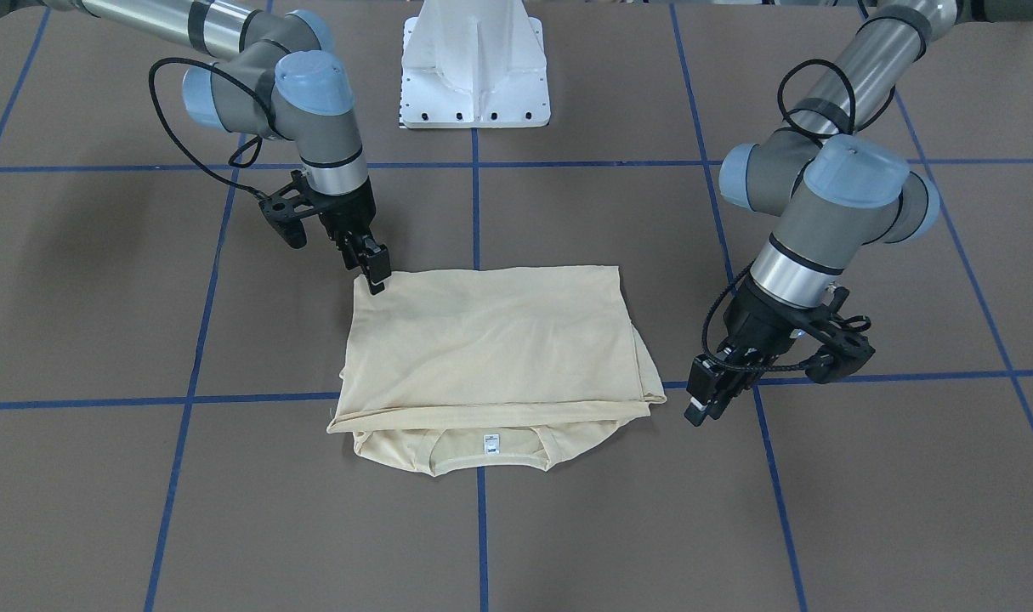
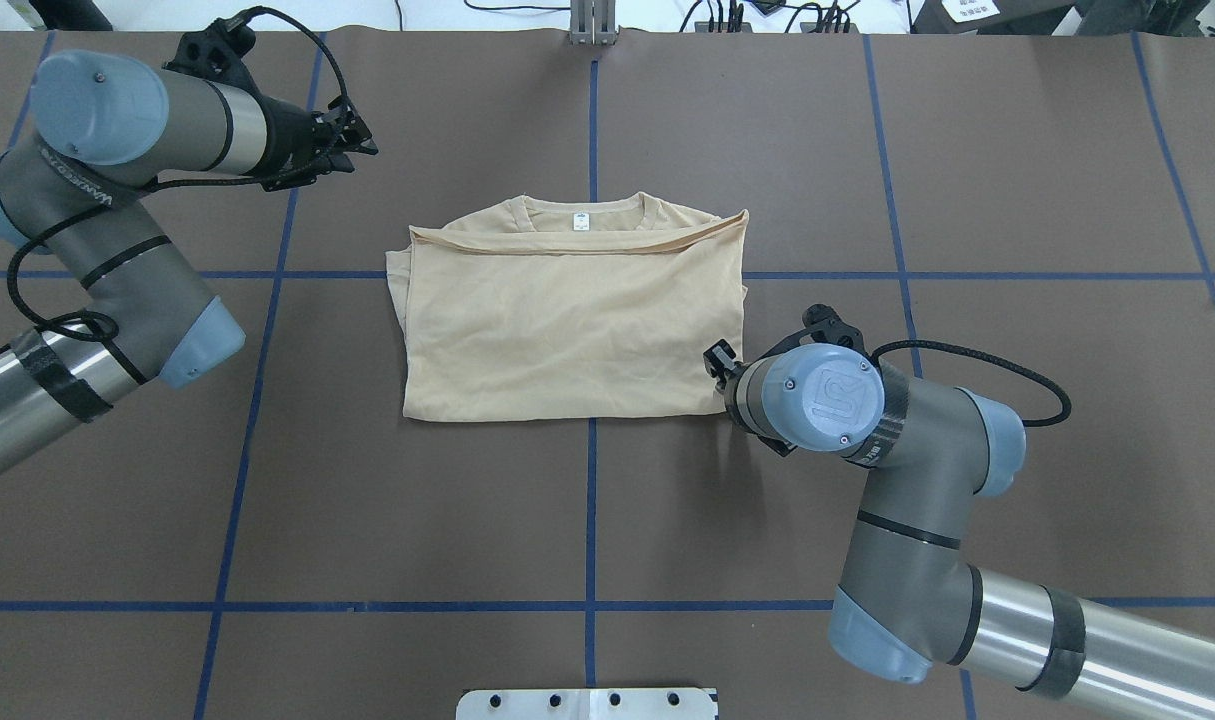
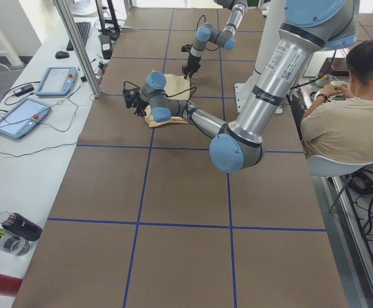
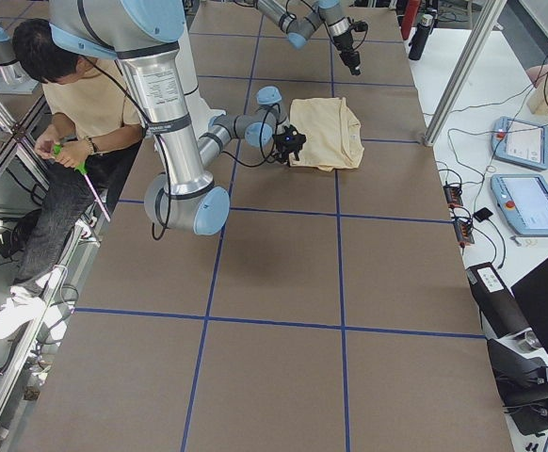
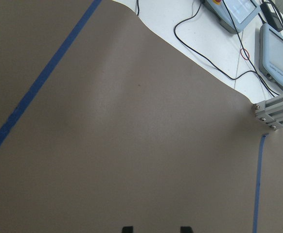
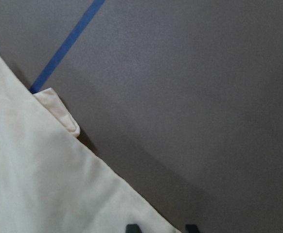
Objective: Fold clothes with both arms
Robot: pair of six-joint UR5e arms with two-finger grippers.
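Observation:
The cream shirt [image 1: 490, 340] lies folded into a rectangle at the table's middle [image 2: 567, 330]. Its neckline and small white label [image 1: 490, 441] peek out on the side away from the robot. My right gripper [image 1: 377, 276] stands at the shirt's near corner, pointing down. In the right wrist view it is open [image 6: 161, 228], one fingertip over the cloth's edge [image 6: 34, 184] and the other over bare table. My left gripper [image 1: 705, 408] hangs beside the shirt's far corner, apart from it. It is open over bare table [image 5: 153, 228] and holds nothing.
Blue tape lines [image 2: 592, 520] grid the brown table. The white pedestal base [image 1: 473, 68] stands behind the shirt. A person [image 3: 347, 115] sits beside the robot. Tablets [image 3: 20, 115], cables and bottles [image 3: 7, 234] lie on the white side table, with an aluminium post [image 3: 77, 45].

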